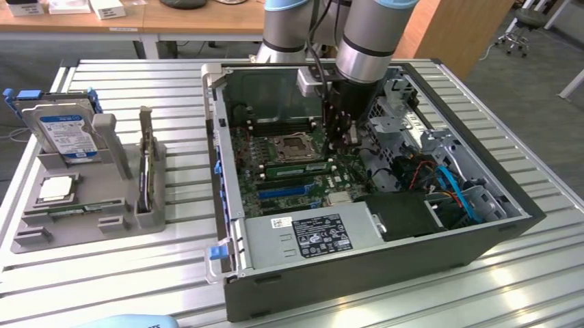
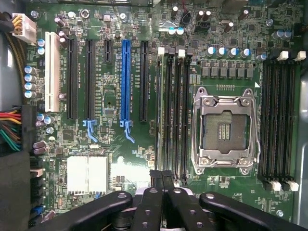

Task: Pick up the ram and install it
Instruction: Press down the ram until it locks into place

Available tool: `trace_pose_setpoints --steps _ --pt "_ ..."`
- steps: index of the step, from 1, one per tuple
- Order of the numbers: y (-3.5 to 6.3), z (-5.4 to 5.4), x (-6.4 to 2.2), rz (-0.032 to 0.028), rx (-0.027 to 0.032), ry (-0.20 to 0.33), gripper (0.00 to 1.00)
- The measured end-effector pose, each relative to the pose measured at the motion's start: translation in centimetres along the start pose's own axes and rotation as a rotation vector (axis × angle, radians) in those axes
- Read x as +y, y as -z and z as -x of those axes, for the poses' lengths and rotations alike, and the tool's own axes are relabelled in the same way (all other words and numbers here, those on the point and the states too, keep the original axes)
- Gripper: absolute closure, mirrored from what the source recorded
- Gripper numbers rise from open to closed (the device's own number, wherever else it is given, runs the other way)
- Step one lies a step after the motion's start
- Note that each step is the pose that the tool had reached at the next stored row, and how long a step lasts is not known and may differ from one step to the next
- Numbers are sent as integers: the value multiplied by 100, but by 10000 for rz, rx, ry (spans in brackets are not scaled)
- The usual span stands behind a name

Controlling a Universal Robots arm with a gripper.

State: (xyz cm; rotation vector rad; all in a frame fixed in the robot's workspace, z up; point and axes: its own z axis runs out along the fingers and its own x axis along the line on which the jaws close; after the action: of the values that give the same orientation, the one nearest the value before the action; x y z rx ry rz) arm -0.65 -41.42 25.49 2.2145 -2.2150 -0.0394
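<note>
The ram (image 1: 297, 166) is a long green stick standing in a memory slot of the motherboard, beside the silver processor socket (image 1: 297, 145). In the wrist view the ram (image 2: 160, 110) is edge-on, in the slot farthest from the socket (image 2: 225, 130). My gripper (image 1: 345, 145) reaches down into the open computer case (image 1: 365, 263) at one end of that stick. Its black fingers (image 2: 150, 202) are pressed together, and the gripper (image 2: 162, 175) sits shut right over the ram's end. I cannot tell whether the tips touch it.
A grey holder (image 1: 119, 222) at the exterior view's left carries a blue-labelled hard drive (image 1: 65, 133), a square silver chip (image 1: 57, 188) and a green stick (image 1: 87, 207). Cables and drive bays (image 1: 429, 178) crowd the case beside my arm. Empty memory slots (image 2: 279, 115) flank the socket's other side.
</note>
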Motion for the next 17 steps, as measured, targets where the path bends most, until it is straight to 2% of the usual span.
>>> trace_pose_setpoints --steps 5,17 --pt "-2 0 -2 1 1 -1 90" --pt "0 0 -82 1 1 -1 90"
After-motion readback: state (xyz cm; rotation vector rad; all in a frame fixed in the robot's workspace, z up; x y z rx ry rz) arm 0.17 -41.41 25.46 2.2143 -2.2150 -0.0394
